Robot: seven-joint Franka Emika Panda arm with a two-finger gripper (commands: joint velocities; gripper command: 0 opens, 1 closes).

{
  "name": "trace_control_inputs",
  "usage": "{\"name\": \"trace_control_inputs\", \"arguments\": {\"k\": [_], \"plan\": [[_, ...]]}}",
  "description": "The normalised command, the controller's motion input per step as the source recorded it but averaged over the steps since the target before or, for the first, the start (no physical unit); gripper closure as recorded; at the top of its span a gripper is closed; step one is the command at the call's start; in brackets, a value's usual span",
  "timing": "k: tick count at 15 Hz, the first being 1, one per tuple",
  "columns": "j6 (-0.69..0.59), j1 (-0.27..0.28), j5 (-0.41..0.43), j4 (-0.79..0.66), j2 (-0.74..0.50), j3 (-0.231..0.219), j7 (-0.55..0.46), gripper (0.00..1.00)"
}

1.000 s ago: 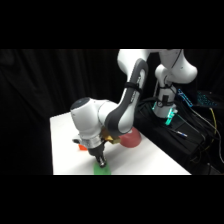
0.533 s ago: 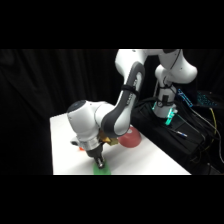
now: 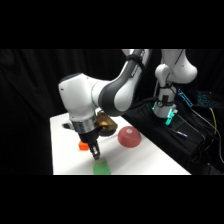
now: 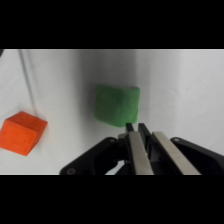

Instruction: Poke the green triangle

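Observation:
The green triangle (image 3: 102, 167) lies near the table's front edge; in the wrist view it is a soft-edged green block (image 4: 117, 104) just ahead of the fingertips. My gripper (image 3: 95, 154) hangs right above its back edge, fingers pressed together with nothing between them, tips (image 4: 134, 128) at the block's near edge. Whether they touch it I cannot tell.
A small orange cube (image 3: 82, 146) sits left of the gripper, also in the wrist view (image 4: 22, 133). A red dome (image 3: 129, 137) rests to the right. A brown object (image 3: 105, 122) lies behind the wrist. The white table's front edge (image 3: 120, 172) is close.
The arm has risen, lifting the gripper up away from the green triangle. The objects on the table have not shifted.

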Motion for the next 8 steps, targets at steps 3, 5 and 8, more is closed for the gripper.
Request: {"name": "trace_control_inputs", "arguments": {"k": [3,5,8], "plan": [[-0.18,0.09,-0.097,-0.31,-0.54,-0.083,0.14,0.28],[-0.14,0.083,-0.122,-0.28,-0.5,-0.084,0.15,0.04],[-0.1,0.076,-0.146,-0.25,-0.46,-0.087,0.16,0.0]]}}
